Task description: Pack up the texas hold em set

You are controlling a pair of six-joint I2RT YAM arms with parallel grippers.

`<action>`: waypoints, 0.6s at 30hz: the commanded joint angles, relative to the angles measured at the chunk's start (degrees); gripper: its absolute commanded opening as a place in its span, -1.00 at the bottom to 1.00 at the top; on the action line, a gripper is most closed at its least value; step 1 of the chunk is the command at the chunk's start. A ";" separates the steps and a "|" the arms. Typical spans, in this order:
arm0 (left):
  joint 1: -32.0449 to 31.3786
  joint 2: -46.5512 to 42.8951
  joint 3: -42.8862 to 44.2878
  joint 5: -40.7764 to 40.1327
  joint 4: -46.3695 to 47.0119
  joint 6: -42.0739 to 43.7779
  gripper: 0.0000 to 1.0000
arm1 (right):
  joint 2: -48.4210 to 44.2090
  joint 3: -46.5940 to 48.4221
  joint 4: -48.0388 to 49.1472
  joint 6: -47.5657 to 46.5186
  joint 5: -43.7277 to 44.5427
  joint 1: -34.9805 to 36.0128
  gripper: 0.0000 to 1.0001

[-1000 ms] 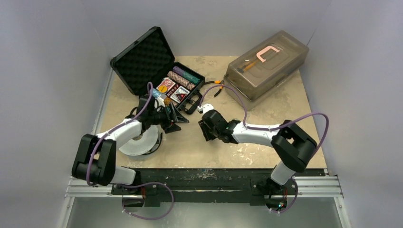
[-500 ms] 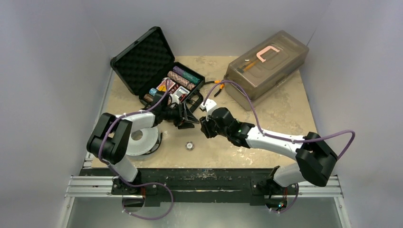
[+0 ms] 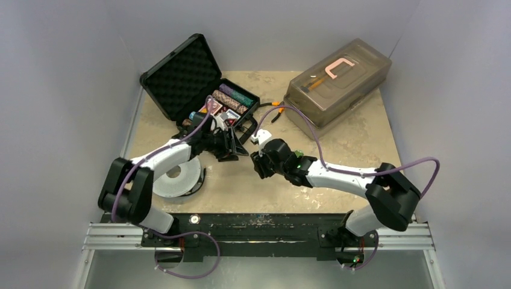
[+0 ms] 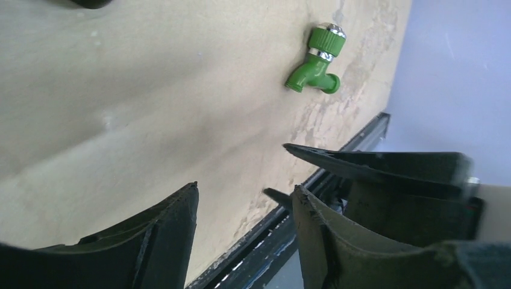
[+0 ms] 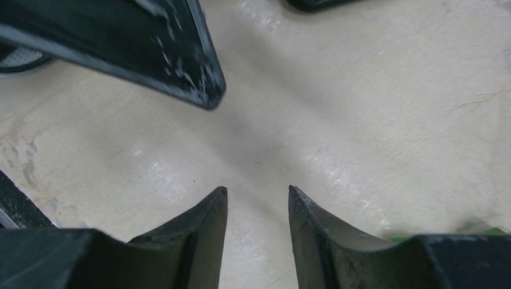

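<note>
Table (image 3: 361, 141) | case (image 3: 181, 75) open, 11 o'clock | left gripper (image 4: 245, 186) parted, empty | right gripper (image 5: 257, 189) narrow, empty | advise: keep them apart

open black case (image 3: 181, 78), chip rows (image 3: 232, 97) inside

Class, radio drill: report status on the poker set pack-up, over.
Both open, empty: left gripper, right gripper. Case lid up, chips inside; small round button loose on near rail. Green faucet close by.
</note>
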 commanded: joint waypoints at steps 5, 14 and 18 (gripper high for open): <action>0.45 -22.89 -0.23 -29.61 -22.62 3.38 0.17 | 6.85 4.87 3.18 8.46 -4.55 9.07 -0.03; 0.36 -39.89 2.00 -46.76 -45.86 -3.85 0.18 | 18.14 15.79 4.21 27.35 -12.57 15.43 0.22; 0.36 -45.90 7.19 -47.47 -50.36 -0.58 0.17 | 23.55 20.64 7.97 27.89 -16.61 19.84 -0.02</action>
